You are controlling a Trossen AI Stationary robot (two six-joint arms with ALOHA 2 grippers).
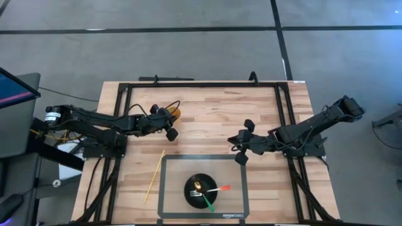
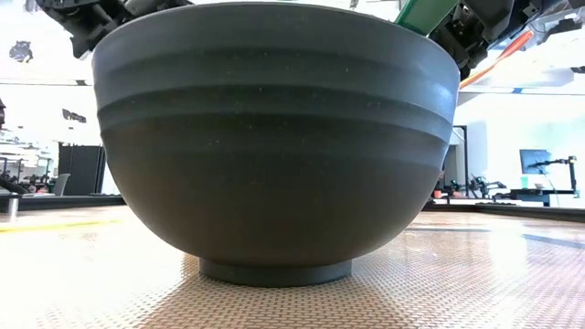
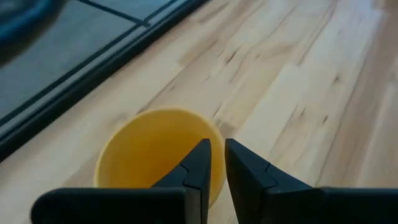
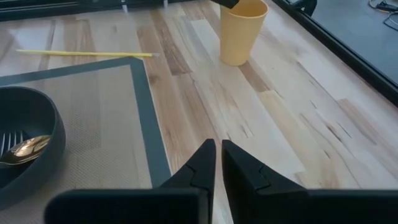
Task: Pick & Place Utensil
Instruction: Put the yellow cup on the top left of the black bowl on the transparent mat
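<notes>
Now one chopstick [image 1: 154,176] lies loose on the counter [image 1: 207,113], left of the mat [image 1: 168,188].
It looks thin, stiff, light and slippery; take it near its middle. Left gripper [image 3: 217,163] at the cup [image 3: 155,152] and right gripper [image 4: 217,162] beside the mat both have narrow, empty jaws.

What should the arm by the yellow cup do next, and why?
Probably the left gripper should open its fingers a little. It hangs right over the yellow cup with its fingers almost together, so it can't take the rim yet. Utensils already sit in the bowl, and the right gripper waits over bare table.
</notes>
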